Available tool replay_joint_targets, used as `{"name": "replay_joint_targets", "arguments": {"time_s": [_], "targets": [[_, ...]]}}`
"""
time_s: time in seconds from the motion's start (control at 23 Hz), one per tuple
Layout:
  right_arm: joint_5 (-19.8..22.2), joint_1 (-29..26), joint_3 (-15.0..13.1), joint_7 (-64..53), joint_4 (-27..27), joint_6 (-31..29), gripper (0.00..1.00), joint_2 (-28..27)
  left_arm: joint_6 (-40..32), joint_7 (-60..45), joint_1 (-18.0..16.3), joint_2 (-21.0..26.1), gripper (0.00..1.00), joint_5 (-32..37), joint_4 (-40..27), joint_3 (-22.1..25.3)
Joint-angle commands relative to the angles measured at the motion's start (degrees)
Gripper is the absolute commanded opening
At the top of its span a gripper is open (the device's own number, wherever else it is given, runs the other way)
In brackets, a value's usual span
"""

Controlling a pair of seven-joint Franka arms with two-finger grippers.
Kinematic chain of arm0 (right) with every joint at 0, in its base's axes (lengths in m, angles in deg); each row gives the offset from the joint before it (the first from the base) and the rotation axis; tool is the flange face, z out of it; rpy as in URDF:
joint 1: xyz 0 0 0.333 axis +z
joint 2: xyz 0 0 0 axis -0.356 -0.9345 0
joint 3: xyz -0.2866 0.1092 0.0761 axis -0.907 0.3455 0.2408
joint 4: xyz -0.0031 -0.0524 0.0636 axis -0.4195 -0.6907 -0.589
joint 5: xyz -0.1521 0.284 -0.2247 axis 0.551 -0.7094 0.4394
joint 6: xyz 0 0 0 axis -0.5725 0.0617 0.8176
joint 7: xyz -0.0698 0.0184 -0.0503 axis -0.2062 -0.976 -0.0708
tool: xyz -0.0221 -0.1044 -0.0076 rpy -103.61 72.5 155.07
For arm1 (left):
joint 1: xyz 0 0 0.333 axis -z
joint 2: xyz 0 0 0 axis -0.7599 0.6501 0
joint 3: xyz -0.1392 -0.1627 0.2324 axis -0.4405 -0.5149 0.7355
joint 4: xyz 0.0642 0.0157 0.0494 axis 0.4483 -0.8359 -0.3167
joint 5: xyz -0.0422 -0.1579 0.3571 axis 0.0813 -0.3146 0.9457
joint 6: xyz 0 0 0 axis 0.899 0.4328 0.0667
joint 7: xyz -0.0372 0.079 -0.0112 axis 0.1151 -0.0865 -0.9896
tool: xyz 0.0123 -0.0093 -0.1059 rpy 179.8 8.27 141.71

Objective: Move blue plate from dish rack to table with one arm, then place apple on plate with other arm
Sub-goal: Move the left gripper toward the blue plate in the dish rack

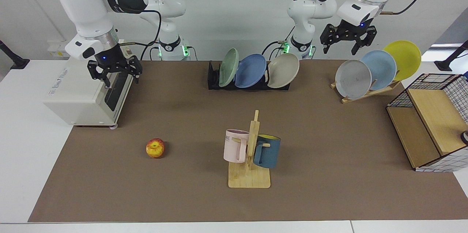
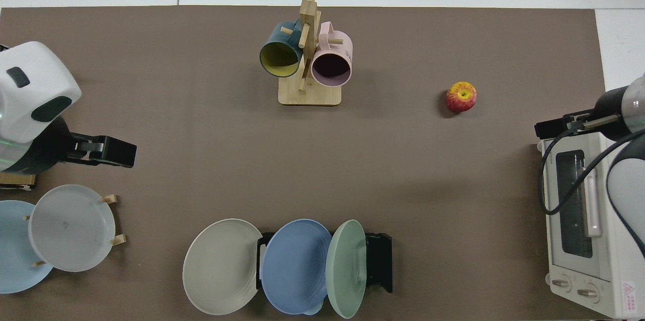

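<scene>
We see a wide worktop (image 1: 310, 196) covered with a brown mat, with two white jointed robot arms at its far edge. The left pincer (image 1: 348, 44) hangs in the air with its two black fingers spread and nothing between them. Just below and beside it stands a light wooden slanted rack (image 1: 369, 92) holding a grey plate (image 1: 353, 78), a pale sky-blue plate (image 1: 380, 68) and a yellow plate (image 1: 404, 57).

Well away from that pincer, toward the middle of the far edge, the low black slotted dish rack (image 1: 212, 77) holds three plates on edge. The round periwinkle blue plate (image 1: 250, 70) stands in the middle, between a pale green plate (image 1: 228, 67) and a beige plate (image 1: 283, 70), overlapping the green one.

The right pincer (image 1: 119, 79) waits, open and empty, above the front of a white toaster oven (image 1: 78, 97). The small red and yellow apple (image 1: 155, 148) lies on the mat, nearer the camera than this pincer, with open mat between them.

Between the apple and the left pincer's side, a wooden mug stand (image 1: 250, 167) carries a pink mug (image 1: 236, 145) and a dark blue mug (image 1: 267, 150). A wire-and-wood basket shelf (image 1: 427, 123) sits beyond the wooden rack, at the worktop's end.
</scene>
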Motion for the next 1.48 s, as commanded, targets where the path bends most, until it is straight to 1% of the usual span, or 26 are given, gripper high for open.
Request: {"name": "replay_joint_targets", "arguments": {"time_s": [0.0,0.74,0.83,0.96,1.13,1.35,1.43], "targets": [[1.07,-0.20,0.24,0.17,-0.08,-0.11,1.00,0.49,0.01,0.54,0.02,-1.65,1.00,-0.01,-1.84,0.12],[1.07,-0.29,0.24,0.17,-0.17,-0.02,1.00,0.49,-0.34,-0.25,0.37,-1.91,1.00,-0.19,-1.93,-0.67],[1.07,-0.20,0.24,0.17,-0.17,-0.02,1.00,0.49,0.45,-0.34,0.46,-3.14,1.00,-0.54,-4.20,-1.28],[1.07,-0.20,0.24,0.08,-0.17,0.15,1.00,0.49,1.76,-0.43,0.55,-6.65,1.00,-1.59,-9.30,-1.90],[1.07,-0.11,0.24,0.17,-0.17,-0.02,1.00,0.49,5.98,-0.43,0.55,-11.57,1.00,-5.71,-16.77,-1.99],[1.15,-0.90,0.16,0.17,-0.17,0.06,1.00,0.49,8.09,-0.43,2.13,-13.34,1.00,-8.97,-20.38,-2.08],[1.59,-1.08,-0.02,0.17,-0.17,0.41,1.00,0.49,11.33,-0.43,2.65,-13.78,1.00,-11.69,-23.01,-2.16]]}}
